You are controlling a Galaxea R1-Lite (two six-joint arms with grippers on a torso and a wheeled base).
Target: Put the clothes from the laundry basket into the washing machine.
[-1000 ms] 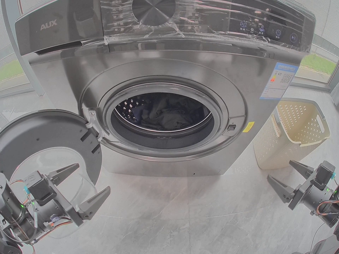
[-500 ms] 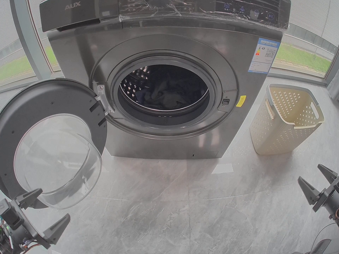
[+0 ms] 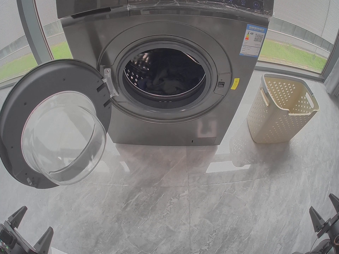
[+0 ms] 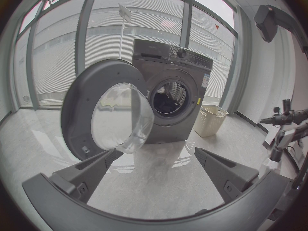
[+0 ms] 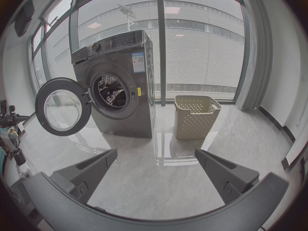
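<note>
A grey front-loading washing machine point(image 3: 166, 25) stands ahead with its round door point(image 3: 53, 124) swung wide to the left. Dark clothes point(image 3: 166, 80) lie inside the drum. To the machine's right a cream laundry basket point(image 3: 282, 113) stands on the floor; no clothes are visible in it. My left gripper point(image 3: 31, 226) is open at the bottom left corner, far back from the door. My right gripper point(image 3: 326, 211) is open at the bottom right, well short of the basket. Both wrist views show the machine point(image 4: 173, 90) point(image 5: 115, 84) and the basket point(image 4: 210, 121) point(image 5: 195, 116) between empty fingers.
Grey marble floor point(image 3: 187, 201) stretches wide and bare in front of the machine. Tall windows point(image 5: 199, 48) run behind the machine and basket. The open door juts out over the floor on the left side.
The whole head view has pulled back: the machine and basket look smaller and farther. Both grippers now appear nearer the bottom corners, still open.
</note>
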